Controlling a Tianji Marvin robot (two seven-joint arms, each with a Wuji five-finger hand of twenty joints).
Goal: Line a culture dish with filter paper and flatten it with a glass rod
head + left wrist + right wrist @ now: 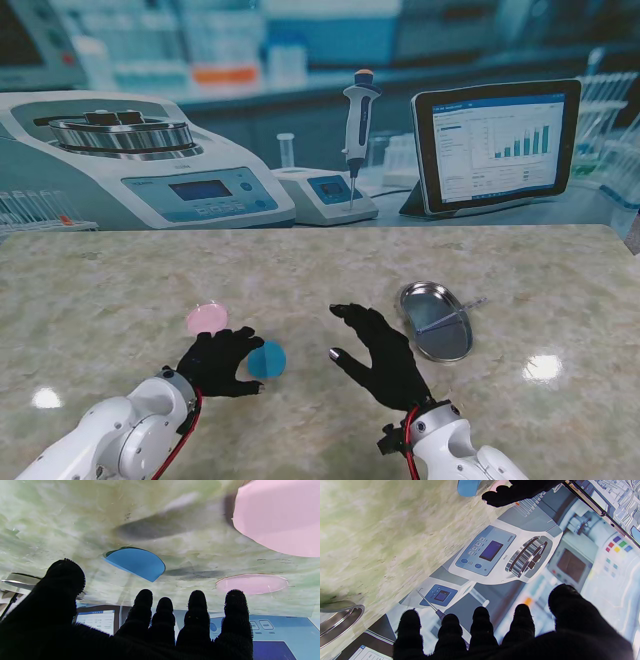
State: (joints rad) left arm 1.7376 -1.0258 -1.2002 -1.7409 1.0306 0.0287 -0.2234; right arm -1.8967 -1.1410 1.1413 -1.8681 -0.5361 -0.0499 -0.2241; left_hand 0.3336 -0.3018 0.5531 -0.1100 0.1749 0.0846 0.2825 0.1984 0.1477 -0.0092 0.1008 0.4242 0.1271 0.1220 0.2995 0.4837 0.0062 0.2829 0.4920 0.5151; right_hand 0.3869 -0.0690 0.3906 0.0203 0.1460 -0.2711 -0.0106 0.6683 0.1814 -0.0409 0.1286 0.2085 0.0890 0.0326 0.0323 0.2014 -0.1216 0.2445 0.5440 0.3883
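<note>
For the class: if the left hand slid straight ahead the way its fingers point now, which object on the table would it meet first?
Probably the blue paper disc: it lies just past the left hand, by the thumb-side fingers. The pink dish sits farther off on the little-finger side. Depth is uncertain, so this is a best guess.

The left hand [222,360] is covering the near-left edge of the blue filter paper [268,359] in the stand view, so whether its fingers are touching the paper is not showing. In the left wrist view a pink shape [280,517] is running off the picture's edge, blurred; what it is cannot be told. The metal tray [337,620] is being cut off by the edge of the right wrist view, with only part of its rim showing. The glass rod [448,318] in the tray is looking thin and faint in the stand view, its ends hard to make out. Both arms are leaving the frame at the stand view's bottom corners.
</note>
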